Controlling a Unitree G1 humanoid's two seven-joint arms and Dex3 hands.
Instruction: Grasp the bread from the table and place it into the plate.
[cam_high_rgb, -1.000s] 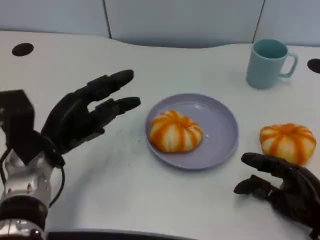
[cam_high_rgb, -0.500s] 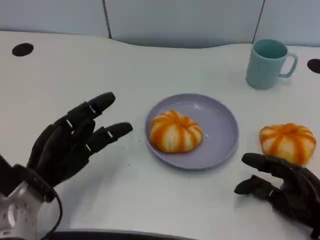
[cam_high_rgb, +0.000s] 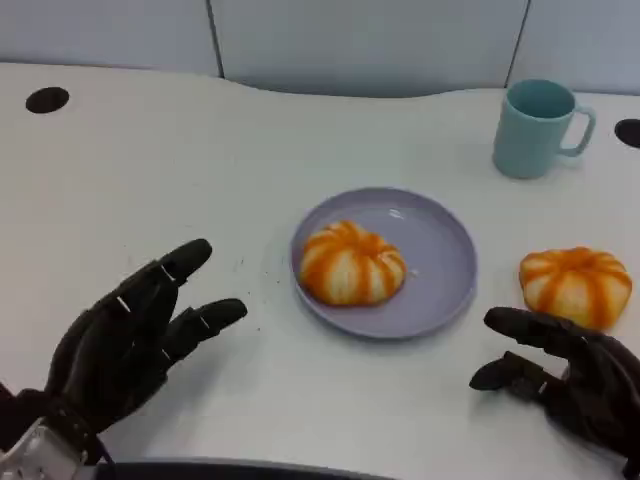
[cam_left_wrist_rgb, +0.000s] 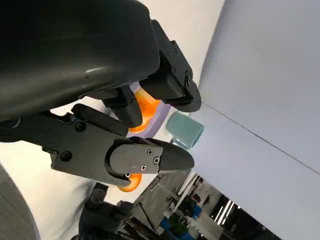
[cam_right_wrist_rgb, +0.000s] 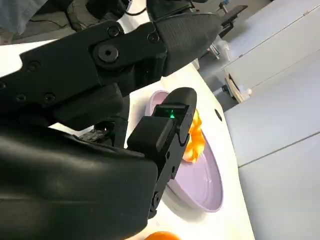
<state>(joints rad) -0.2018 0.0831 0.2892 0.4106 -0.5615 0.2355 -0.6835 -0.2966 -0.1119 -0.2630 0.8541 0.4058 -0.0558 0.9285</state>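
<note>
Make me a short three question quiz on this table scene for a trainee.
1. True or false: the plate already holds a bread.
2. Which hand is nearer the bread on the table: A left hand, B right hand?
3. Fill in: the mug stands ___ the plate.

Key: 1 true. 2 B. 3 outside, on the table beyond it.

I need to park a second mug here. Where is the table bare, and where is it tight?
Bare white table spans the far left, from the lilac round plate to the black hole, beyond the open left hand. Tight on the right: teal mug, orange-striped bun on the table, right hand.
</note>
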